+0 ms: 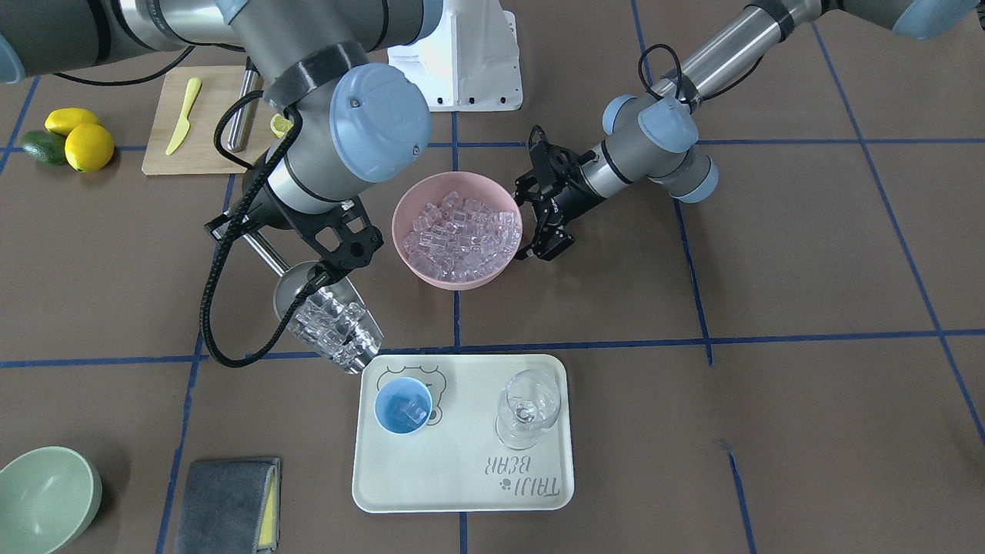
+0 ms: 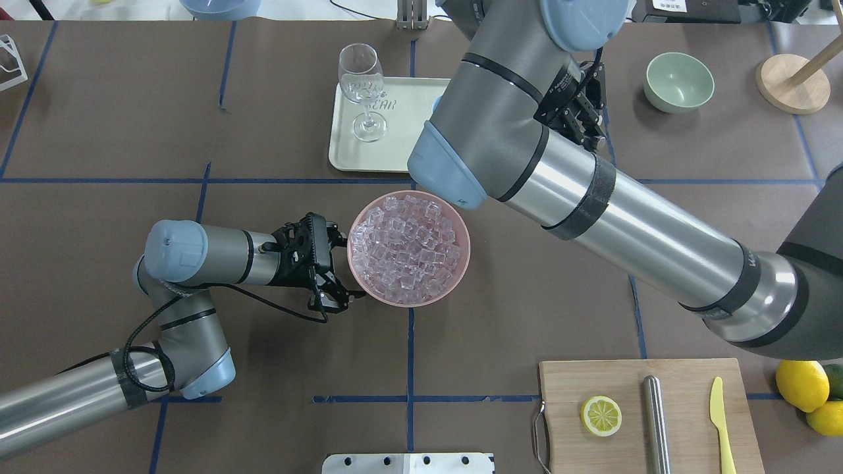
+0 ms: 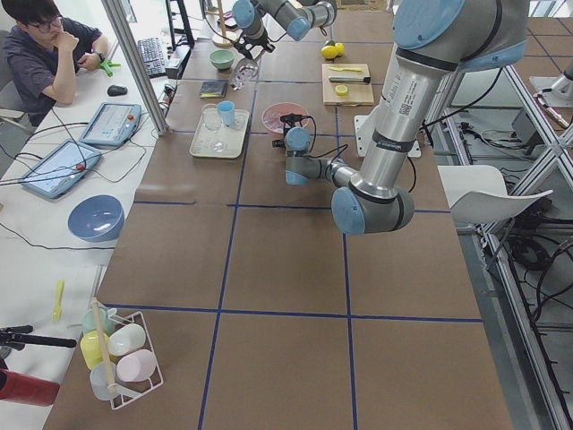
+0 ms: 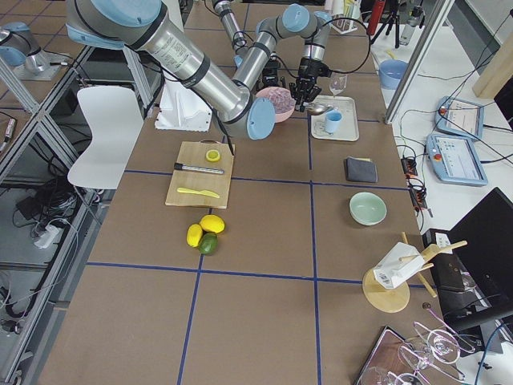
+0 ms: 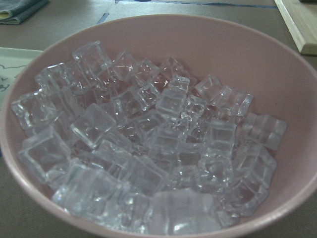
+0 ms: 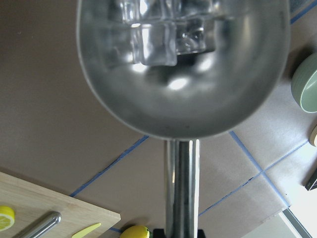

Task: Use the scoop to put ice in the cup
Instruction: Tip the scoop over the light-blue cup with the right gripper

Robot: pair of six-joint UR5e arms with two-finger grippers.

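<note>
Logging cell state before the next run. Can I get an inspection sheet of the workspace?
Surface: table, brown cover, blue tape grid.
Job's things: scoop loaded with ice, at the tray corner, short of the cup; cup on tray, some ice inside; pink bowl full of ice.
Clutter: glass on tray; board with knife, lemon slice, steel rod; lemons; green bowl; cloth.
Grippers: right gripper shut on scoop handle; left gripper open beside pink bowl.
Cables: black cable loops low off the right wrist, near scoop.
Surroundings: person seated at side desk; white chair.
</note>
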